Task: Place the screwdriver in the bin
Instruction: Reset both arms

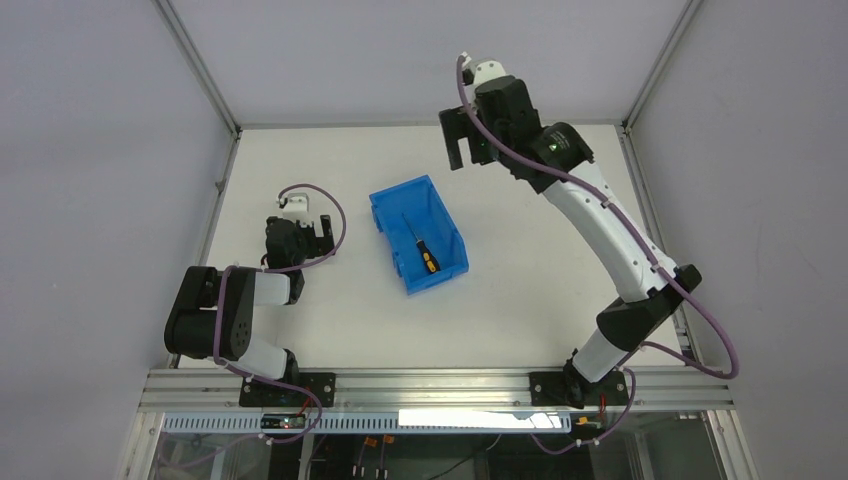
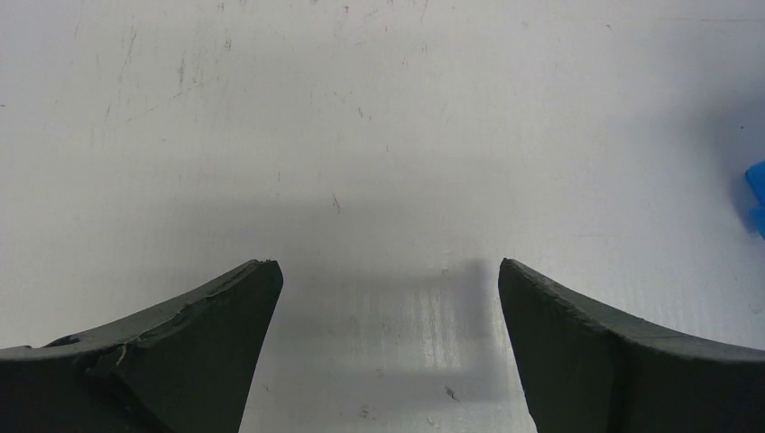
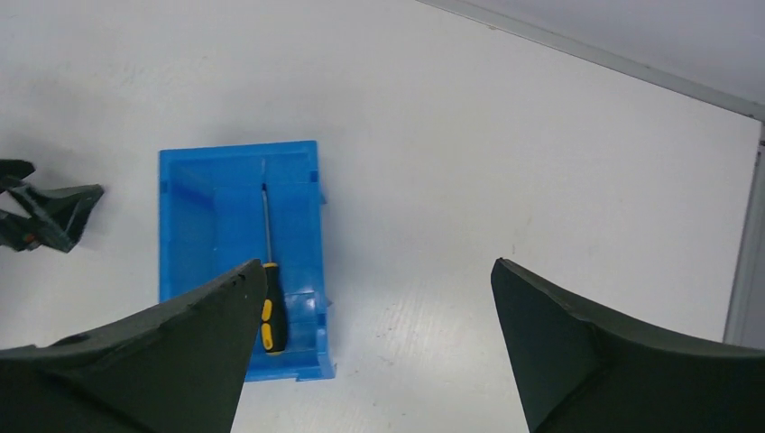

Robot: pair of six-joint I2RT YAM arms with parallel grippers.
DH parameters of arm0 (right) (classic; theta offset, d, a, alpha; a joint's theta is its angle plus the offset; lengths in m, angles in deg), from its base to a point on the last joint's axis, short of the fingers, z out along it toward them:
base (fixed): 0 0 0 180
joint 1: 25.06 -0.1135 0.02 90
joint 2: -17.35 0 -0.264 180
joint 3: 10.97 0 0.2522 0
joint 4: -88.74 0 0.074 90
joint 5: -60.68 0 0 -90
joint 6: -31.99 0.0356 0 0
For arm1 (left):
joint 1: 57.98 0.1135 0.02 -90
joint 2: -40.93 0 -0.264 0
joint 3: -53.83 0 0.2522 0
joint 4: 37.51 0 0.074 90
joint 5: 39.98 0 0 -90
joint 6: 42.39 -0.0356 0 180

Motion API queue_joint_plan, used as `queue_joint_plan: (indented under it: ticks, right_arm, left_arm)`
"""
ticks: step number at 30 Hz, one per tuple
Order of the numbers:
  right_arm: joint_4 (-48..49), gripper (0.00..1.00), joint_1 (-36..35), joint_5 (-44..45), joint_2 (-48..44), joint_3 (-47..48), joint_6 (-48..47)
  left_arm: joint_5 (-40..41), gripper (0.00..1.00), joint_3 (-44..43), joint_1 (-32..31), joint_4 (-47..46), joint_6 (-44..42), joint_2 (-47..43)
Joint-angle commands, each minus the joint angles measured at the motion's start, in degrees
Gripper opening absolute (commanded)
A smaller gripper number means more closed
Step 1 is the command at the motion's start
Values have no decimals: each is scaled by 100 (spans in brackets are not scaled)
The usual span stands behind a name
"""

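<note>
Right claw (image 1: 458, 150) hangs high, jaws spread wide, nothing between them. The right wrist view confirms it: both fingers (image 3: 577, 352) far apart, only bare tabletop (image 3: 433, 180), part of the bin and the screwdriver's handle in the gap, down below the fingers.

Screwdriver (image 3: 273, 311) lies flat on the floor of the bin (image 3: 171, 234), below the right claw and off toward its left finger, well apart from it. The handle sits toward the bin's near end in that view and the thin shaft runs along the bin's length. Top view agrees: screwdriver (image 1: 422, 250) inside the blue bin (image 1: 385, 215), touching neither claw.

Left claw (image 1: 318, 238) sits low beside the bin, also wide and empty. Its own camera shows open fingers (image 2: 216, 325) over scuffed tabletop, with a blue sliver of the bin (image 2: 756, 194) off its right-finger side.

Step, as I judge it: the drop is done and the tool is in the bin, so the task looks complete; what's in hand is the clear-away.

Next move calls for no grasp. The right arm should pull back toward its base, passing above or beside the bin rim so it doesn't nudge the bin. Left arm needs nothing. Low risk; the bin could slide if clipped.
</note>
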Motion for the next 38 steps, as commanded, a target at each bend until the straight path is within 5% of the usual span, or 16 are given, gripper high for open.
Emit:
queue_joint_plan:
  ticks: [1, 19, 38]
  right_arm:
    - [-104, 99, 654, -248, -254, 235, -194]
    - [-216, 99, 3713, -1615, -730, -112, -42]
    - [12, 99, 4007, -1750, -822, -391, -73]
  left_arm:
    - [-75, 100, -111, 76, -150, 40, -39]
    - [-67, 100, -111, 75, -155, 43, -40]
    - [-73, 100, -112, 78, -156, 41, -41]
